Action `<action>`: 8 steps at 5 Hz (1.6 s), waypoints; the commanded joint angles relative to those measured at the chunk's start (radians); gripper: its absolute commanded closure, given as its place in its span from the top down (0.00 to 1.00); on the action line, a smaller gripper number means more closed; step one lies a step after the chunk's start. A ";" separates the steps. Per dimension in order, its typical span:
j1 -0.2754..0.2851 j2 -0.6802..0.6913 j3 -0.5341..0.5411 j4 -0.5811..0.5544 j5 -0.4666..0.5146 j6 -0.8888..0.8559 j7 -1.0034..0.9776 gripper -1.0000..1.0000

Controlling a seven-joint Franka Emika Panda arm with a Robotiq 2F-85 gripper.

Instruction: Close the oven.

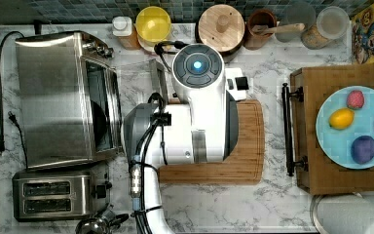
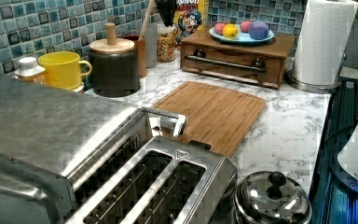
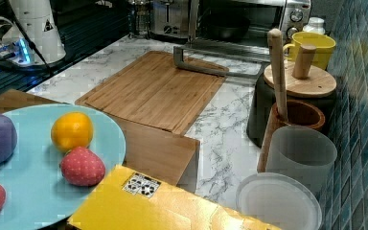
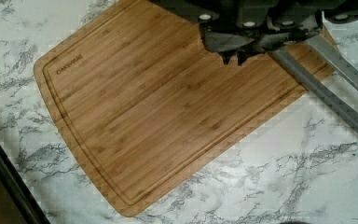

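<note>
The stainless-steel oven (image 1: 53, 97) stands at the top view's left with its glass door (image 1: 136, 78) folded down flat over the counter. The door's steel bar handle (image 1: 158, 80) lies at the edge of the wooden cutting board (image 1: 246, 146). The oven (image 3: 249, 14) and the lowered handle (image 3: 206, 67) also show in the right view, and the handle (image 2: 168, 119) shows past the oven top (image 2: 42, 126) in the left view. In the wrist view my gripper (image 4: 233, 58) hangs shut and holding nothing above the board (image 4: 168, 107), just beside the handle (image 4: 326, 93). My white arm (image 1: 195, 122) hides the gripper in the top view.
A two-slot toaster (image 1: 53, 195) and a pot lid (image 2: 272, 198) sit by the oven. A yellow mug (image 1: 153, 24), a lidded canister (image 1: 221, 27) and jars line the back wall. A wooden box (image 1: 316, 175) carries a blue plate (image 1: 336, 146) of fruit. A paper towel roll (image 2: 324, 39) stands nearby.
</note>
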 commanded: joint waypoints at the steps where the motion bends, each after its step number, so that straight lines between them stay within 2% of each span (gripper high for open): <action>1: -0.005 0.000 0.007 -0.001 -0.001 0.002 -0.018 0.00; 2: -0.054 0.060 -0.016 -0.014 0.101 0.024 -0.296 0.00; 3: -0.133 0.080 -0.051 -0.024 0.284 0.011 -0.594 0.00; 4: -0.148 0.083 -0.079 -0.042 0.409 0.075 -0.774 0.00; 5: -0.166 0.072 -0.062 -0.077 0.549 0.133 -1.014 0.00; 6: -0.149 0.074 -0.010 -0.102 0.643 0.151 -1.191 0.00; 7: -0.127 0.075 0.025 -0.141 0.734 0.206 -1.283 0.00; 8: -0.133 0.159 0.037 -0.122 0.800 0.239 -1.351 0.00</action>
